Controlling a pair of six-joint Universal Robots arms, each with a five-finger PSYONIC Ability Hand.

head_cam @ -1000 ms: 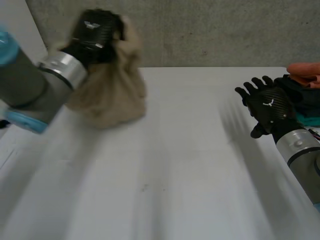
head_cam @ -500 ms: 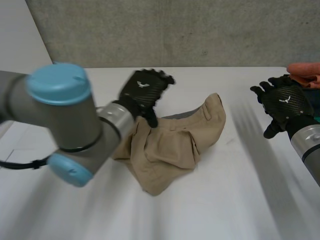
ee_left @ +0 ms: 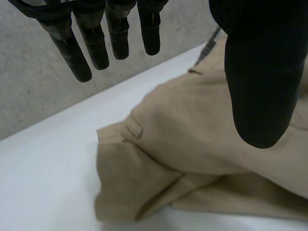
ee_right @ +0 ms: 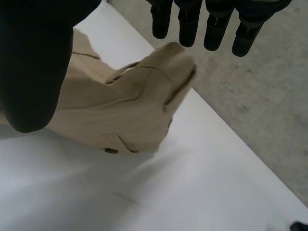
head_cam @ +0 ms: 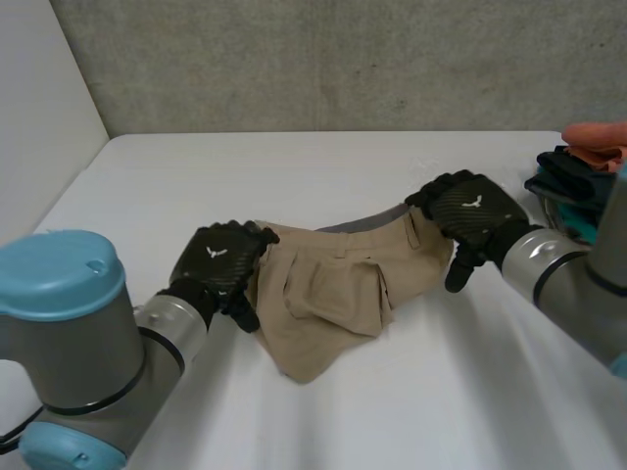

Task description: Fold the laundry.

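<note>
A crumpled tan garment with pockets and belt loops lies in a heap mid-table. My left hand hovers at its left end, fingers straight and apart from the thumb, holding nothing. In the left wrist view the tan garment lies below the left hand. My right hand is at the garment's far right end, also open. In the right wrist view that end of the garment, an upturned corner, sits under the right hand near its fingertips.
A pile of other clothes, orange on top of dark and teal pieces, sits at the table's back right edge. A grey wall runs behind the white table.
A second ago my left hand held the garment bunched up at the back left. It swung the garment to the middle and let go. My right hand moved left to its right end.
</note>
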